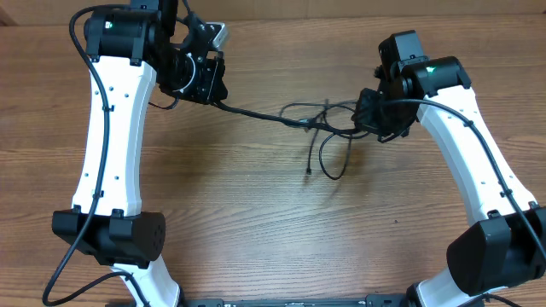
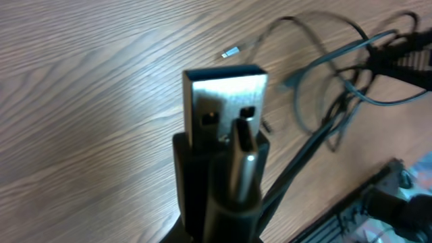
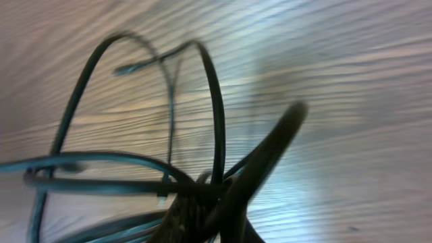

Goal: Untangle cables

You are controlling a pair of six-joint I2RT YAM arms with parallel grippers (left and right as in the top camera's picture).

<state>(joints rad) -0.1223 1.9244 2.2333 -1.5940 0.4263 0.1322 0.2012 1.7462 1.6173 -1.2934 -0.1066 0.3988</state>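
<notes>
The black cables [image 1: 317, 126] hang in a tangle between my two grippers, above the wooden table. My left gripper [image 1: 207, 83] is shut on one end. In the left wrist view, a silver USB plug [image 2: 226, 101] and a smaller round plug [image 2: 247, 145] stick out of it. A taut strand [image 1: 256, 113] runs from it to the right. My right gripper [image 1: 375, 115] is shut on the knotted bundle [image 3: 202, 202], which is blurred in the right wrist view. Loose loops [image 1: 331, 158] droop toward the table, and one ends in a small plug [image 1: 308, 171]. My own fingers are hidden in both wrist views.
The wooden table [image 1: 256, 222] lies under everything. A small silver plug [image 2: 231, 52] hangs above the wood in the left wrist view. The white arm links stand at the left [image 1: 111, 145] and right [image 1: 478, 153].
</notes>
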